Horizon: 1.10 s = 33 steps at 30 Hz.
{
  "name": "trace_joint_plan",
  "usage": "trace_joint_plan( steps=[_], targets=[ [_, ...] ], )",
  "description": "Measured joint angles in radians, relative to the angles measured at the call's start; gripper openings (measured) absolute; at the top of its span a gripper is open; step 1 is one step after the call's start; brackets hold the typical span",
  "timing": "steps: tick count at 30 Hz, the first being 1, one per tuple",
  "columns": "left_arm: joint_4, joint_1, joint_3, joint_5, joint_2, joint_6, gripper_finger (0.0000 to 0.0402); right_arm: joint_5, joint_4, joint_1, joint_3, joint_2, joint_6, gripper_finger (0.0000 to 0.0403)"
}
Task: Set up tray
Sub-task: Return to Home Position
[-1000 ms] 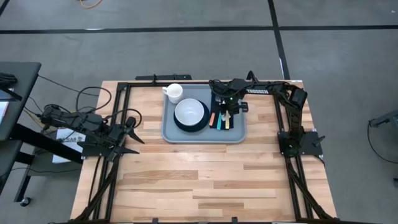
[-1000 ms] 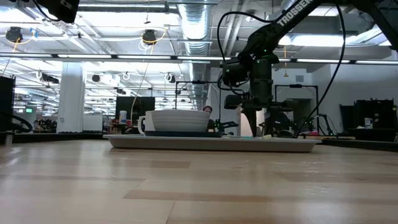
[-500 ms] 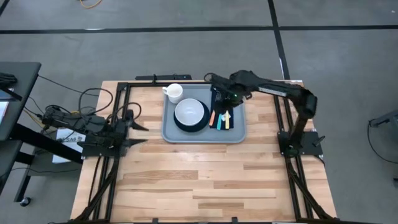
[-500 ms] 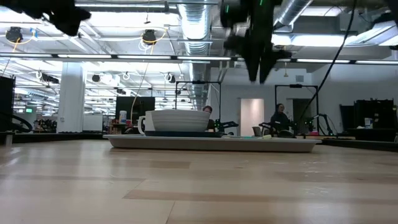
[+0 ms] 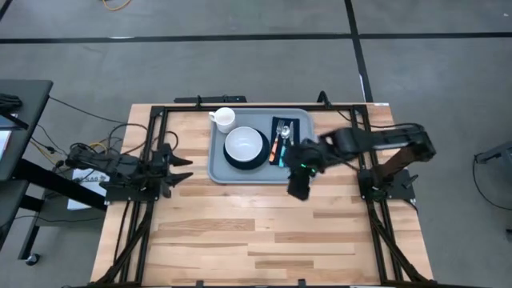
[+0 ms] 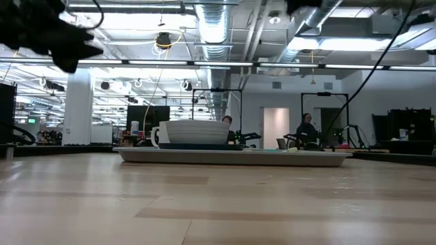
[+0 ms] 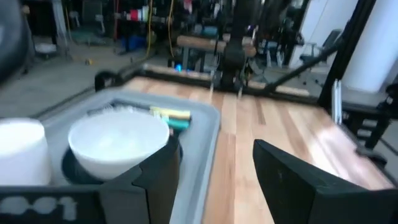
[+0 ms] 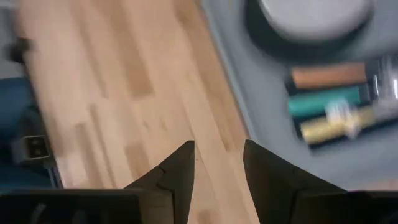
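Note:
The light grey-blue tray [image 5: 302, 174] lies on the far middle of the table, its base flat on the wood. On it sit a white cup [image 5: 225, 119], a white bowl [image 5: 245, 145] on a dark plate, and a navy napkin [image 5: 294, 125] carrying utensils [image 5: 282, 152] with orange, teal and yellow handles. My right gripper [image 5: 297, 192] hangs open over bare wood just off the tray's near right corner. Its wrist view shows the gripper [image 8: 217, 163] beside the tray's rim [image 8: 227, 93]. My left gripper [image 5: 182, 170] waits open left of the tray, pointing at it [image 7: 214, 174].
Black frame rails [image 5: 362, 152] run along the table's left, right and far sides. Cables [image 5: 96, 152] trail off the left edge. Open wood [image 5: 256, 232] spreads between the tray and the near edge. People and equipment show in the room behind [image 6: 306, 129].
My right gripper has risen from the utensils on the napkin and swung toward the near edge; it now hangs off the tray by its near right corner. The utensils stay on the napkin. My left arm has come down a little at the table's left.

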Motion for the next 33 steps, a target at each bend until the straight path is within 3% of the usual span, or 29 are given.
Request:
trace_joint_plan(
  steps=[4,8,13,18,24,27,33],
  targets=[
    [0.020,0.000,-0.051,-0.018,0.005,-0.031,0.0191,0.033,0.182,0.081,-0.076,-0.117,-0.082,0.0129],
    [0.044,0.000,-0.105,-0.075,0.002,-0.046,0.0191,0.046,0.398,0.111,-0.256,-0.305,-0.093,0.0129],
    [0.053,-0.001,-0.110,-0.061,0.017,-0.050,0.0191,0.038,0.803,0.137,-0.641,-0.614,-0.137,0.0129],
    [0.047,-0.002,-0.110,-0.045,0.016,-0.051,0.0191,-0.046,1.213,0.137,-1.114,-0.915,-0.165,0.0129],
    [0.045,-0.002,-0.110,-0.065,0.016,-0.038,0.0191,-0.158,1.549,0.102,-1.537,-1.161,-0.118,0.0129],
    [0.044,-0.002,-0.110,-0.114,0.016,-0.036,0.0191,-0.213,1.626,0.101,-1.643,-1.248,-0.118,0.0129],
    [0.042,-0.002,-0.110,-0.156,0.016,-0.004,0.0191,-0.230,1.549,0.122,-1.705,-1.370,-0.118,0.0129]
  ],
)
